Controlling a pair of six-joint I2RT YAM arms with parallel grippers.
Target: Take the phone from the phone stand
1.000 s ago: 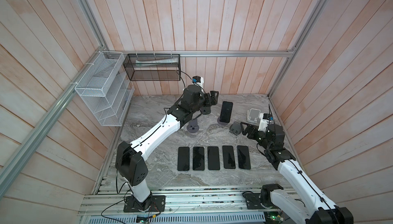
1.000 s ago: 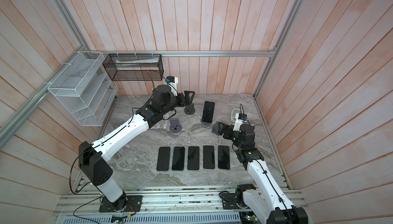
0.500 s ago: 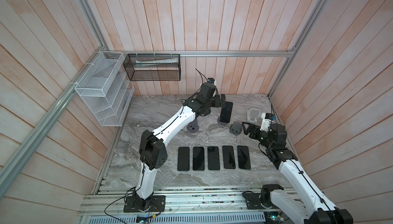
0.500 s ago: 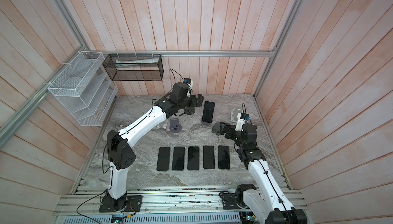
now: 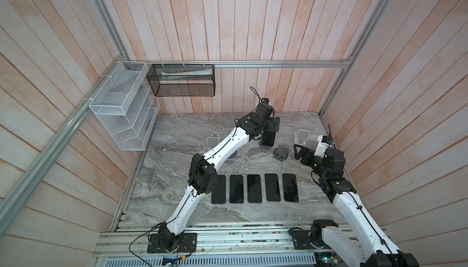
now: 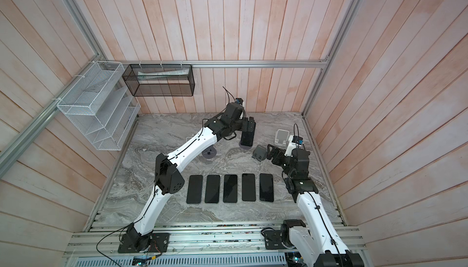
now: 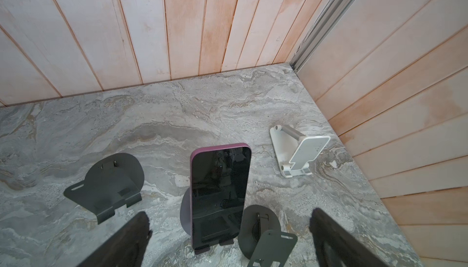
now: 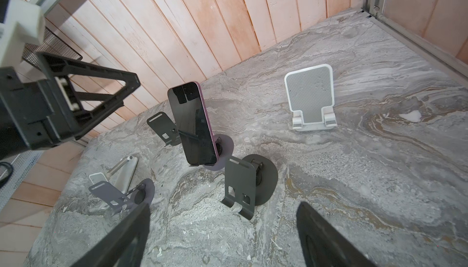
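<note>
The slim phone with a dark glass screen and a mauve rim [image 7: 219, 192] is seen propped upright, leaning slightly back, in the grey phone stand with a round flat base [image 8: 224, 146], its lower edge seated in the stand's front lip. Phone and stand are placed toward the back of the grey veined marble tabletop [image 5: 177, 177], right of centre in both top views.

The left gripper [image 7: 230, 216] is held just above and in front of the phone. Its jaws are spread wide, and its black fingers [image 7: 126, 237] are seen on either side of the phone, clear of it. Nothing is gripped.

Just beside the occupied stand, an empty dark grey sheet-metal stand on a round base [image 8: 240, 182] is set. A second stand of the same kind [image 7: 109, 187] is found on the phone's other side. A white plastic stand with a grey pad [image 8: 310, 96] is placed nearer the right wall.

The right gripper [image 5: 300, 150] is held well above the tabletop, back from the nearer dark stand, with jaws wide apart and nothing between them.

Closer to the arm bases, five dark phones [image 5: 254, 188] are laid flat in a row, side by side. On the walls, a white wire-mesh rack [image 5: 121, 106] and a black mesh basket [image 5: 183, 80] are hung.
</note>
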